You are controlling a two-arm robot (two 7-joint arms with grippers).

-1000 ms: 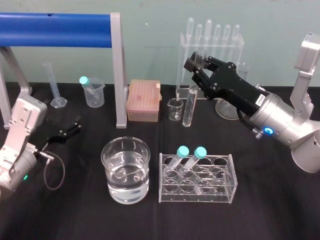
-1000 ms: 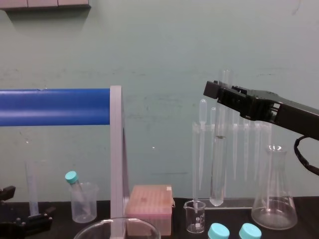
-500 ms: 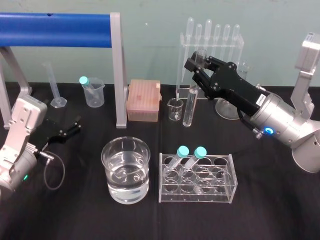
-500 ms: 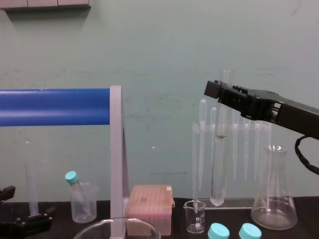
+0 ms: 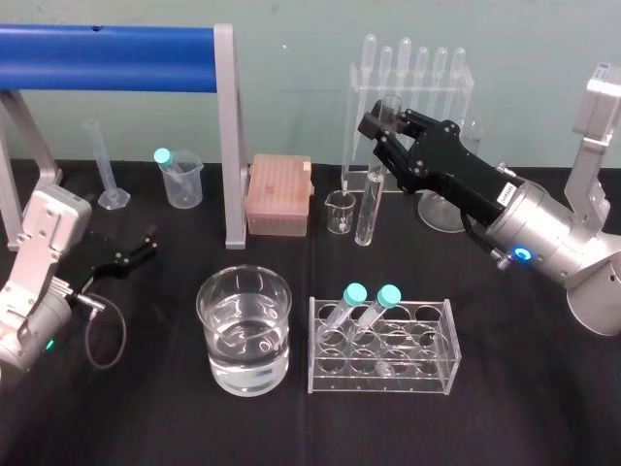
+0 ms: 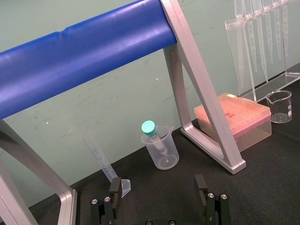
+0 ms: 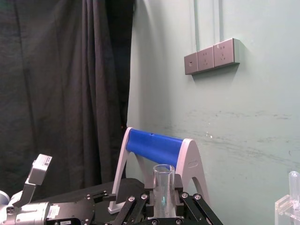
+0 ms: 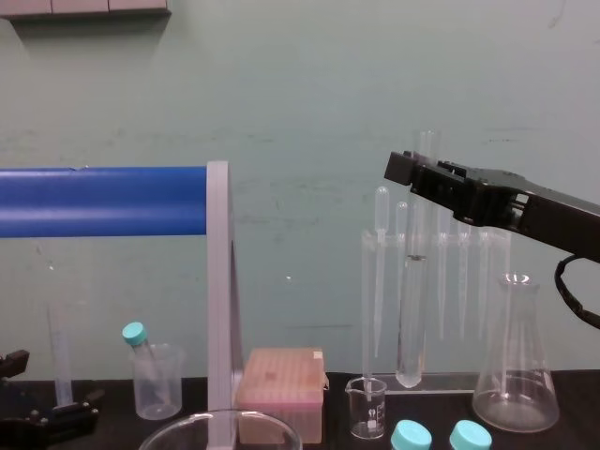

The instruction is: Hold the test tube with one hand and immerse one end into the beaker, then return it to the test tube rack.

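Observation:
My right gripper is shut on the test tube, a long clear uncapped glass tube. It hangs upright above the table's back, just in front of the pipette stand. From the chest the test tube hangs below the black right gripper, its round end clear of the table. Its open rim rises between the fingers in the right wrist view. The beaker, wide and part full of water, stands front centre. The clear test tube rack sits to its right with two teal-capped tubes. My left gripper is parked open at the left.
Behind the held tube stand a pipette stand, a small graduated beaker and a conical flask. A pink tip box, a blue-barred metal frame, a plastic beaker with a teal-capped tube and a graduated cylinder line the back left.

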